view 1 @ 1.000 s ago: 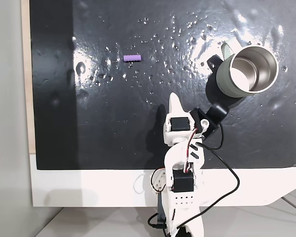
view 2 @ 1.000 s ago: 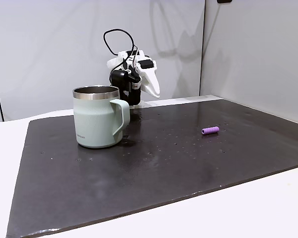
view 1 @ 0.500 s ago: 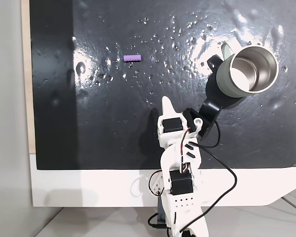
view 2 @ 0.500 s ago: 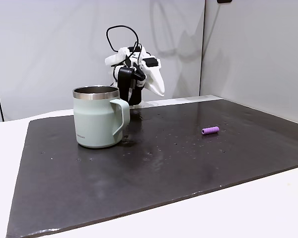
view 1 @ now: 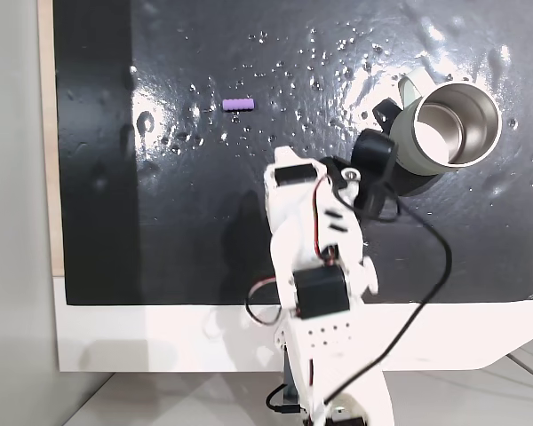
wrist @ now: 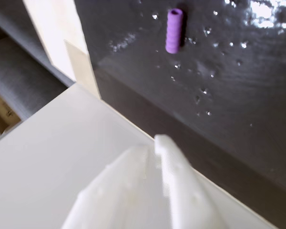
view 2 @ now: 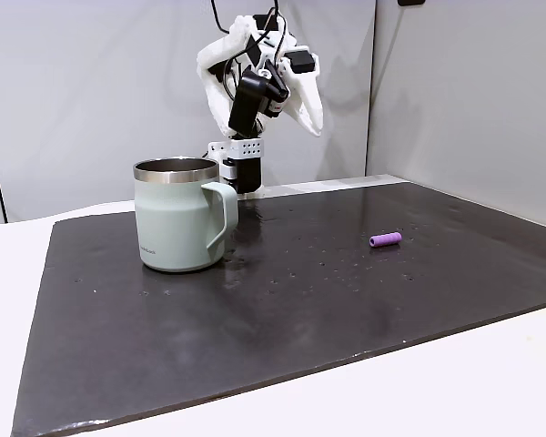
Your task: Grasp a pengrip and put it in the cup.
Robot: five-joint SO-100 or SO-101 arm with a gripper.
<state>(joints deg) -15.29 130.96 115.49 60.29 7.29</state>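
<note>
Pengrip (view 1: 238,105) lying flat on black mat (view 1: 204,222), upper left of a fixed view; top centre in wrist view (wrist: 173,29). Cup (view 2: 176,216) upright, left of centre in a fixed view, well apart from pengrip. Pincer (wrist: 158,143) raised above bench (view 2: 437,391), probably closed, gripping nothing.

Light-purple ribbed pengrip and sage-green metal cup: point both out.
Light-purple ribbed pengrip (wrist: 173,30): wrist view, middle of its body.
Sage-green metal cup (view 2: 175,227): side-on fixed view, outer wall.
</note>
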